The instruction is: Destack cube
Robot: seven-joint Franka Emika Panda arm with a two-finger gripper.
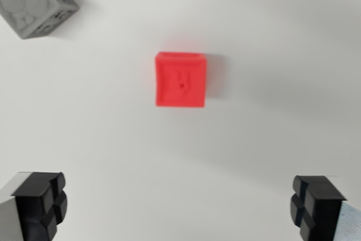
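My hand [179, 207] is hovering spread wide and empty above the desk [271, 38], red cube [181, 80] centred ahead, grey cube [36, 2] well apart upper-left; the cubes are already unstacked.

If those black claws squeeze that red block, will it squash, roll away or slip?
The red cube looks like rigid moulded plastic, so it probably won't squash. Flat sides suggest it slides rather than rolls. Its smooth faces might slip a little, though the fingers are blocky.
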